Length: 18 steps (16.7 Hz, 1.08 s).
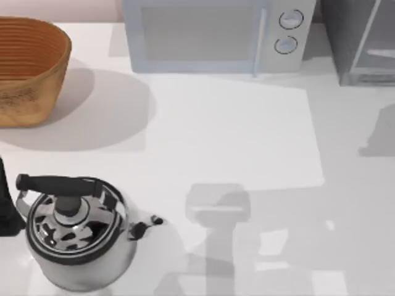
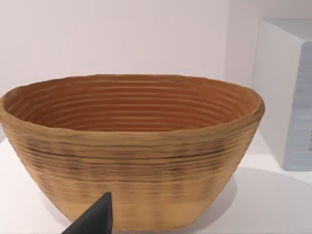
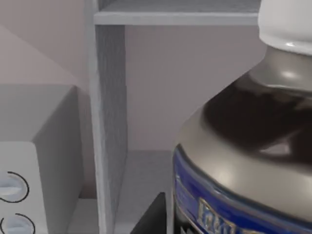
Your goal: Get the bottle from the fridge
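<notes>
The bottle [image 3: 243,146] looms very close in the right wrist view, with a white cap, a silvery-grey shoulder and a blue label. It stands at the fridge [image 3: 109,112], whose pale inner wall and shelf show behind it. A dark part of my right gripper [image 3: 152,217] lies just beside the bottle's lower left side. From above, the dark grey fridge [image 1: 345,37] sits at the table's back right corner with its lighter door panel [image 1: 370,43] angled. My left gripper [image 2: 95,219] is parked at the left edge, facing the basket.
A pale microwave [image 1: 210,34] with two round knobs stands at the back middle, just left of the fridge. A woven basket [image 1: 28,68] sits at the back left. A shiny steel kettle [image 1: 77,234] with a black handle stands at the front left, beside my left arm [image 1: 6,203].
</notes>
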{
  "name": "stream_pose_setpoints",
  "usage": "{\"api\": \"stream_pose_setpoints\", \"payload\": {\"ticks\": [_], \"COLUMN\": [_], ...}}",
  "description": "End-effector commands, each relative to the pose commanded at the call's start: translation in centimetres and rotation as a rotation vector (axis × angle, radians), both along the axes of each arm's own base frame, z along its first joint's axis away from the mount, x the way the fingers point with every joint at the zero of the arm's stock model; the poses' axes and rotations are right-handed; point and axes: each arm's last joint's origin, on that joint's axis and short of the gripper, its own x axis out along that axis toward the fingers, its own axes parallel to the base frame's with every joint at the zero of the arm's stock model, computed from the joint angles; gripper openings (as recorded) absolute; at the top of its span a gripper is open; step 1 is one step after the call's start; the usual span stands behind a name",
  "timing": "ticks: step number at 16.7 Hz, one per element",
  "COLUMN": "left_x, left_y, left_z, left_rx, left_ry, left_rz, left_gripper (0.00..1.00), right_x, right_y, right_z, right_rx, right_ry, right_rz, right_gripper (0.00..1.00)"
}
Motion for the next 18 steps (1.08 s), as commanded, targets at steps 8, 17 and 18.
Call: {"api": "stream_pose_setpoints", "payload": {"ticks": [8, 17, 18], "left_x": [0.0, 0.0, 0.0], "left_y": [0.0, 0.0, 0.0], "left_z": [0.0, 0.0, 0.0], "left_rx": [0.0, 0.0, 0.0], "left_ry": [0.0, 0.0, 0.0], "left_rz": [0.0, 0.0, 0.0], "left_gripper": [1.0, 1.0, 1.0], "right_x": [-9.1, -9.9, -9.9], "right_y": [2.1, 2.4, 2.4], "right_z": [-6.3, -8.7, -8.7], "right_rx": [0.009, 0.008, 0.01], "right_ry": [-0.008, 0.007, 0.008], "right_rz": [0.0, 0.002, 0.0], "right_gripper": [0.0, 0.0, 0.0]}}
